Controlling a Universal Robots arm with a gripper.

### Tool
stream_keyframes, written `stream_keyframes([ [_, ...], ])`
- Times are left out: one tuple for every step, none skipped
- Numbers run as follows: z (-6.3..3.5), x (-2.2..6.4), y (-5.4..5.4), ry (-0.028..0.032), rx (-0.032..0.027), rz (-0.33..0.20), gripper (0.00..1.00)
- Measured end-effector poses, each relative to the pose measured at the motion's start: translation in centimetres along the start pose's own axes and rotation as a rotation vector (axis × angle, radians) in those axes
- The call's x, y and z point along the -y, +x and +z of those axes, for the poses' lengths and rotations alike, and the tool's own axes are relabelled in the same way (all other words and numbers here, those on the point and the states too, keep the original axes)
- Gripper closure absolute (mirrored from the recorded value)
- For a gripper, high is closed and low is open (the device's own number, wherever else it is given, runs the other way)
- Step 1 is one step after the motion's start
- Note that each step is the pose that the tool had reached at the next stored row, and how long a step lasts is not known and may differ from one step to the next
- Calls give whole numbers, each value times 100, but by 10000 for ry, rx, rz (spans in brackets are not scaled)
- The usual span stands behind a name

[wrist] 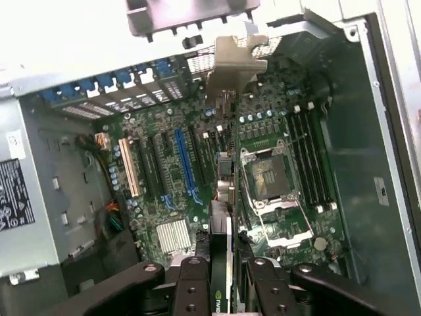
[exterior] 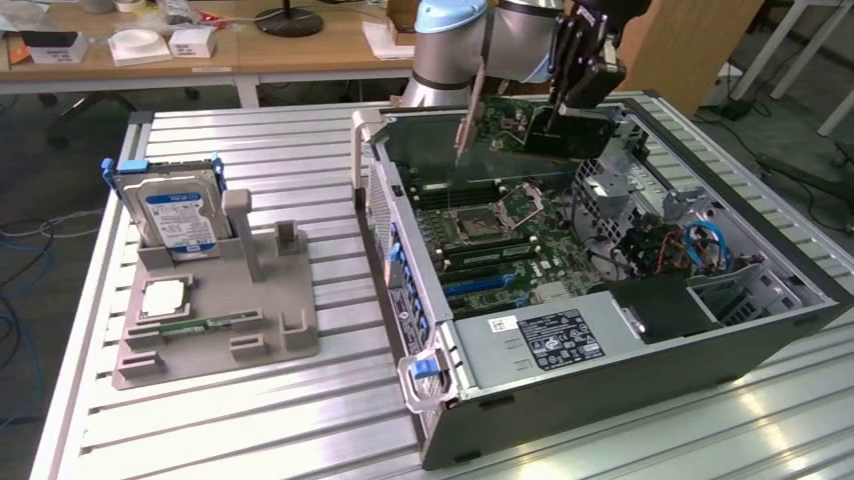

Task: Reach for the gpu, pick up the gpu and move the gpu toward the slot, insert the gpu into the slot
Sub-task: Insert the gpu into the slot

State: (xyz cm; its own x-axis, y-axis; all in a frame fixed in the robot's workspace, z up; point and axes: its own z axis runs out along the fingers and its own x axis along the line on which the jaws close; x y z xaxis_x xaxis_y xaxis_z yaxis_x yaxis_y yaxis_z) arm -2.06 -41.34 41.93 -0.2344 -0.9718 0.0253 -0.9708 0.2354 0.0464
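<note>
one thin dark rectangular gpu with a silver metal end bracket, item in transit. location: upper centre of the exterior view, hanging on edge above the open grey metal computer case, clear of the green motherboard below it. it is held edge-down, bracket turned towards the case wall with the blue clips, probably so the connector edge faces the board and the bracket meets the rear opening.

one black two-fingered gripper, clenched on the gpu's upper edge. in the wrist view its fingers press the card from both sides.

one long narrow blue plastic slot, unoccupied, judged the likely target among several parallel strips; which strip is meant cannot be told for sure. the card is not seated in any of them.

one pale blue and silver robot arm. pose: standing behind the case, wrist turned down, gripper pointing into the case.

other stock, exterior view's left: one grey moulded fixture on the slatted aluminium table, carrying one blue-labelled silver hard drive, upright.
</note>
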Motion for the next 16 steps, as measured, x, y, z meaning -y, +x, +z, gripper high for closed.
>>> stream_keyframes([
  [3, 1, 2, 21, -21, -432, 74],
  [12, 4, 16, 184, -2, -796, 74],
  [22, 11, 36, 350, 69, -916, 74],
  [25, 12, 43, 376, 117, -929, 74],
  [26, 13, 49, 389, 199, -937, 74],
  [27, 15, 56, 397, 313, -948, 74],
  [28, 16, 62, 397, 432, -956, 74],
  [32, 20, 76, 394, 536, -969, 74],
  [38, 23, 87, 395, 539, -982, 74],
  [42, 26, 99, 394, 535, -1014, 74],
  [45, 28, 107, 394, 534, -1079, 74],
  [50, 29, 111, 393, 535, -1167, 74],
  [52, 29, 114, 393, 529, -1281, 74],
  [56, 30, 116, 392, 526, -1398, 74],
  [59, 31, 118, 392, 521, -1523, 74],
  [62, 31, 119, 391, 517, -1649, 74],
])
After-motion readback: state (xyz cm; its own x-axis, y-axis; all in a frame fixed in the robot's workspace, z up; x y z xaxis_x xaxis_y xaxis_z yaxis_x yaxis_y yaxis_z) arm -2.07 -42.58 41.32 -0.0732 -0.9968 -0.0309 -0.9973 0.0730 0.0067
